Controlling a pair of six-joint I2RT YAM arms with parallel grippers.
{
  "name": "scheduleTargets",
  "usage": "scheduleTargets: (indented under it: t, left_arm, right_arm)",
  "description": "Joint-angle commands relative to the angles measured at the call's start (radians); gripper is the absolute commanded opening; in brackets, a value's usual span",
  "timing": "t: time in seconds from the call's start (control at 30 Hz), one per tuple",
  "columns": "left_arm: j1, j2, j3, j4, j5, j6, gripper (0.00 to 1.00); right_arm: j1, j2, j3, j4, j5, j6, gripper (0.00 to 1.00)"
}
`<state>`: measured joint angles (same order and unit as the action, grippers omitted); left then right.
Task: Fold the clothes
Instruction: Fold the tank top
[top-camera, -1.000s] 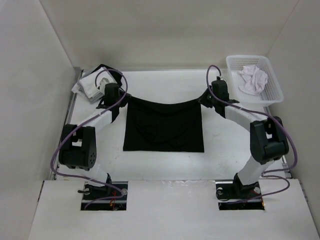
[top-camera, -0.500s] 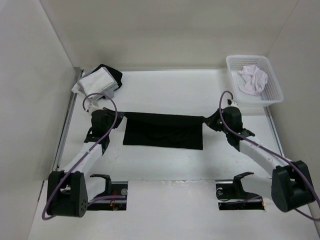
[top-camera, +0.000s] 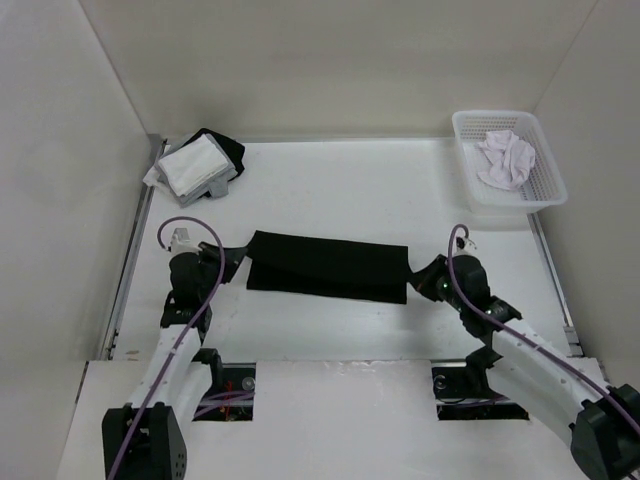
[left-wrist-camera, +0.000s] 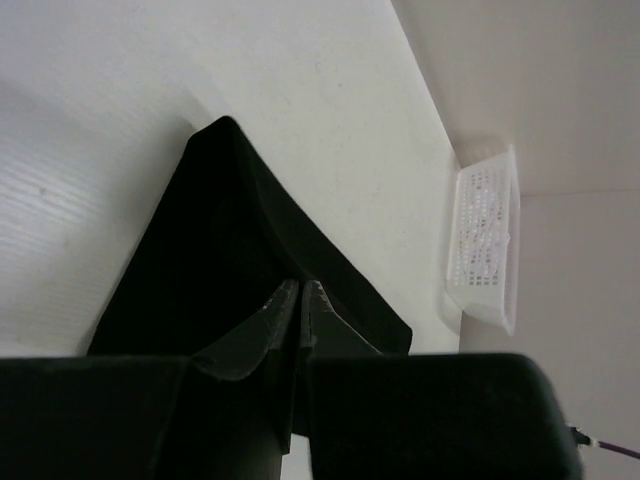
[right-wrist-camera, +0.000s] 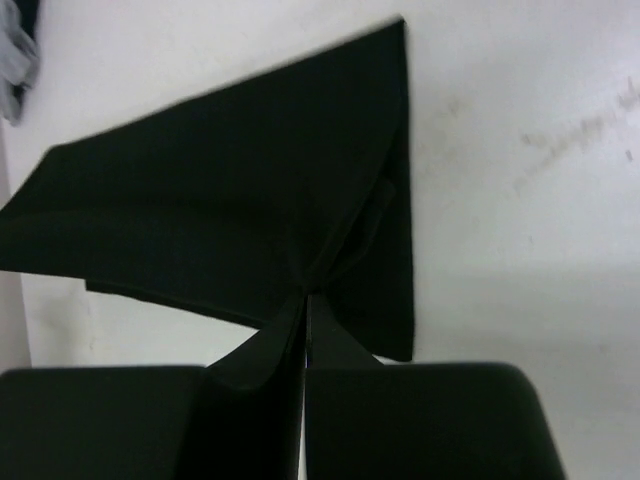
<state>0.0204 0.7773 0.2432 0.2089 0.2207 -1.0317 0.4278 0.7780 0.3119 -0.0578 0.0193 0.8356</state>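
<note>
Across the table's middle: the black top (top-camera: 328, 268) is drawn into a long, narrow band running left to right, doubled over on itself, with its lower layer flat on the white table (top-camera: 340, 195).
Left end of the band: my left gripper (top-camera: 236, 260) is clamped on the corner there. In my left wrist view the two tips meet with black fabric pinched between them.
Right end of the band: my right gripper (top-camera: 418, 277) is clamped on that corner. In my right wrist view the cloth gathers into creases right at the closed tips.
Lay of the fabric: the upper layer sits slightly askew over the lower one, whose edge shows at the near left.
Held corners: both are lifted clear of the table.
Arms: both are low and close to the near edge, one at each end of the band.
Far-left corner: a stack of white and black garments (top-camera: 195, 165), well apart from the black top.
Far-right corner: a white basket (top-camera: 545, 192) with a crumpled white cloth (top-camera: 506, 160) inside, also well apart.
</note>
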Motion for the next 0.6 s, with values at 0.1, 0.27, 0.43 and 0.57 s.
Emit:
scheduleTargets:
  t: [0.1, 0.27, 0.43, 0.57]
  left_arm:
    - [0.055, -0.069, -0.062, -0.017, 0.089, 0.001, 0.00]
    - [0.117, -0.098, -0.114, -0.025, 0.137, 0.002, 0.01]
    - [0.164, -0.082, -0.147, -0.025, 0.157, 0.035, 0.09]
    - [0.184, -0.085, -0.110, -0.026, 0.161, 0.048, 0.24]
  right_arm:
    - [0.142, -0.127, -0.048, -0.132, 0.148, 0.163, 0.00]
    - [0.242, -0.151, -0.063, -0.226, 0.229, 0.278, 0.00]
    - [0.254, -0.089, -0.047, -0.274, 0.228, 0.312, 0.02]
    - [0.308, -0.049, 0.004, -0.319, 0.237, 0.300, 0.27]
